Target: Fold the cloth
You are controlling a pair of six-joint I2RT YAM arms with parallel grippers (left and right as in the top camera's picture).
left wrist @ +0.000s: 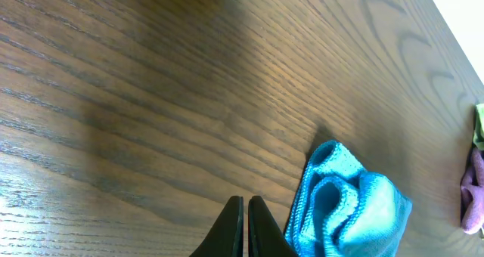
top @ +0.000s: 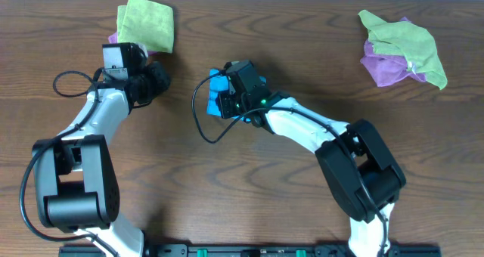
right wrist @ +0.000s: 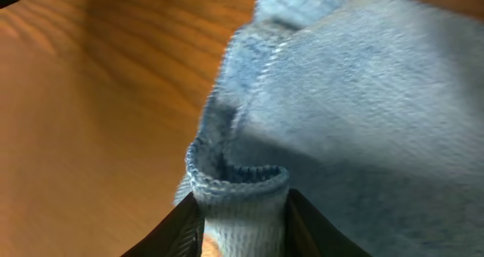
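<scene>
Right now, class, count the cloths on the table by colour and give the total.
Blue cloth: 1
Lime-green cloths: 2
Purple cloths: 2, one barely peeking out
Total: 5

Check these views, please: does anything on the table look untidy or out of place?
The cloth is bunched into a crumpled lump at mid-table, neither flat nor neatly folded. One fold sits between the fingers of the right gripper. The green and purple cloths at the far right also lie heaped.
</scene>
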